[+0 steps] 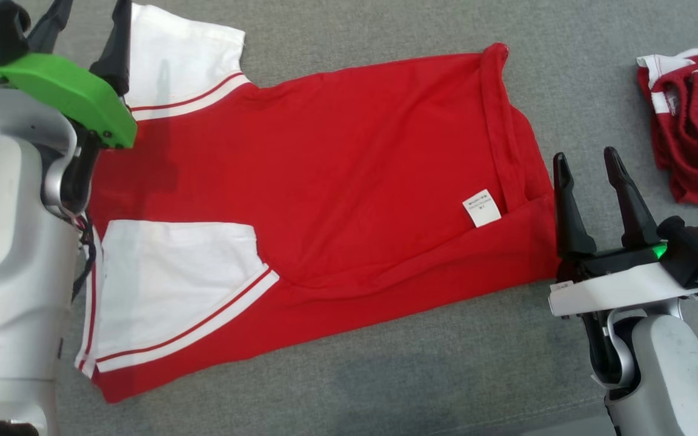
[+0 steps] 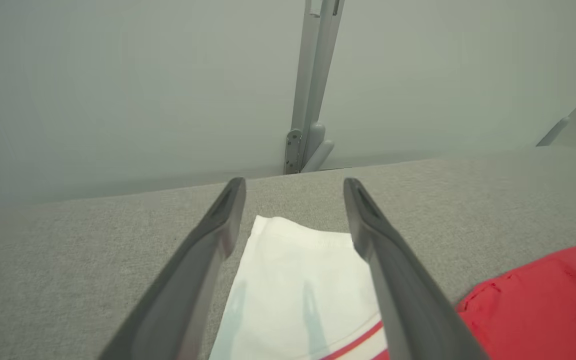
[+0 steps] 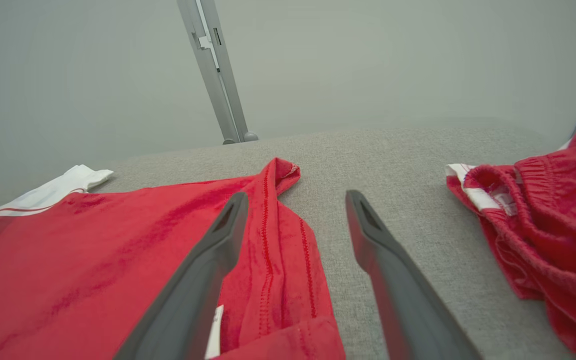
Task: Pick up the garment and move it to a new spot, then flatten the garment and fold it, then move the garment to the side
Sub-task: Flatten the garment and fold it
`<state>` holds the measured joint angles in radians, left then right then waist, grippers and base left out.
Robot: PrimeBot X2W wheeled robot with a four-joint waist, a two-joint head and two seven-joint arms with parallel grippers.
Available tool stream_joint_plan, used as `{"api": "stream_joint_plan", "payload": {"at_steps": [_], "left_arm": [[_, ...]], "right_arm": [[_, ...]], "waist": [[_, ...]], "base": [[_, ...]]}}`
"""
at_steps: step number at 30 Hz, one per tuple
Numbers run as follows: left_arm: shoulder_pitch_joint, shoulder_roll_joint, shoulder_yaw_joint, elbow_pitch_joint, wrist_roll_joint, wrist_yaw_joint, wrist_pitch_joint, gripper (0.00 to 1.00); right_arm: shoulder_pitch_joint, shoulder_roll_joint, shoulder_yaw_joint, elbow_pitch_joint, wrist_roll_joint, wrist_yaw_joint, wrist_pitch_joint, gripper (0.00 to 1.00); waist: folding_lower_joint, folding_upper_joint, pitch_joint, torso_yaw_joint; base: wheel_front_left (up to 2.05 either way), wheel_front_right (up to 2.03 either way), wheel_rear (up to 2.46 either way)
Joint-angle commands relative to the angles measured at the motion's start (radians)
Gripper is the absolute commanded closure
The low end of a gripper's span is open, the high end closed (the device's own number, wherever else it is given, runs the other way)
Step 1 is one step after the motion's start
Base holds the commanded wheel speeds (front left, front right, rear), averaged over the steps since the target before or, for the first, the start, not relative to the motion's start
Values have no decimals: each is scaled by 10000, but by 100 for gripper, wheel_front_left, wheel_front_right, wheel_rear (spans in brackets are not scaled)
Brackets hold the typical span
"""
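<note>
**Red T-shirt lies flat, both grippers wide and empty**

One red T-shirt point(image 1: 337, 181) lies spread on the grey tabletop point(image 1: 385, 375). Its long axis runs across the head view. The shoulder end points toward the robot's left and the hem point(image 1: 500, 121) points toward its right. The body lies mostly smooth, with a soft crease along the T-shirt's near edge. The hem end is turned over in a narrow band, and its far corner is curled up.

The T-shirt has two white sleeves, each trimmed with a thin red stripe. The far sleeve point(image 1: 179, 54) sticks out from the T-shirt's far shoulder. The near sleeve point(image 1: 173, 284) is folded inward onto the red body. One small white care label point(image 1: 481, 208) lies on the T-shirt just inside the hem.

There are two grippers. The left gripper point(image 1: 88, 15) stands over the T-shirt's far sleeve with its fingers spread wide and nothing between them. In the left wrist view, the left gripper point(image 2: 293, 187) frames the sleeve's white cuff, and the fingers' shadows fall on the cloth. The right gripper point(image 1: 585, 156) sits just beside the T-shirt's hem end, also spread wide and holding nothing. In the right wrist view, one finger of the right gripper point(image 3: 296, 196) lies over the hem band and the other over bare tabletop.

One crumpled pair of red shorts point(image 1: 694, 121) with white trim lies well beyond the T-shirt's hem, apart from it.
</note>
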<state>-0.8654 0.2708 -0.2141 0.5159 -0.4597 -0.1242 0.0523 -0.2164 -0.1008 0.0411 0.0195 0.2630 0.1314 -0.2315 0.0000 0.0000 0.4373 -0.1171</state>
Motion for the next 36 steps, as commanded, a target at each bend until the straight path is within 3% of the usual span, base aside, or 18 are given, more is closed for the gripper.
{"api": "stream_joint_plan", "payload": {"at_steps": [1,9,15,16,17,18,27,36], "left_arm": [[-696,258,-157,788,-288,-66,279,0],[-2006,861,-751,2918,-949,-69,836,0],[-2301,1010,-976,4176,-1457,-72,873,0],[-2242,960,-1070,4285,-1528,-72,926,15],[-2224,933,-1168,4335,-1581,-74,927,78],[-2229,925,-1264,4367,-1690,-74,883,100],[-2594,792,-2062,4435,-2239,-73,368,100],[-3218,182,-3109,4195,-2776,-74,-125,100]], "right_arm": [[-279,75,174,114,117,-15,-123,0],[-714,134,553,402,255,-15,-287,0],[-926,101,700,612,375,-15,-344,0],[-994,79,662,622,414,-15,-342,0],[-1073,49,616,632,441,-15,-341,0],[-1169,15,568,601,448,-15,-346,0],[-3354,-797,756,1216,949,-15,-351,0],[-5931,-1640,2536,3927,1819,-17,183,0]], "waist": [[0,0,849,-774],[0,0,1440,-1291],[0,0,1550,-1458],[0,0,1554,-1452],[0,0,1559,-1441],[0,0,1559,-1425],[0,0,1575,-1017],[0,0,1859,19]], "base": [[0,0,0],[0,0,0],[0,0,0],[0,0,0],[0,0,0],[0,0,0],[0,0,0],[0,0,0]]}}
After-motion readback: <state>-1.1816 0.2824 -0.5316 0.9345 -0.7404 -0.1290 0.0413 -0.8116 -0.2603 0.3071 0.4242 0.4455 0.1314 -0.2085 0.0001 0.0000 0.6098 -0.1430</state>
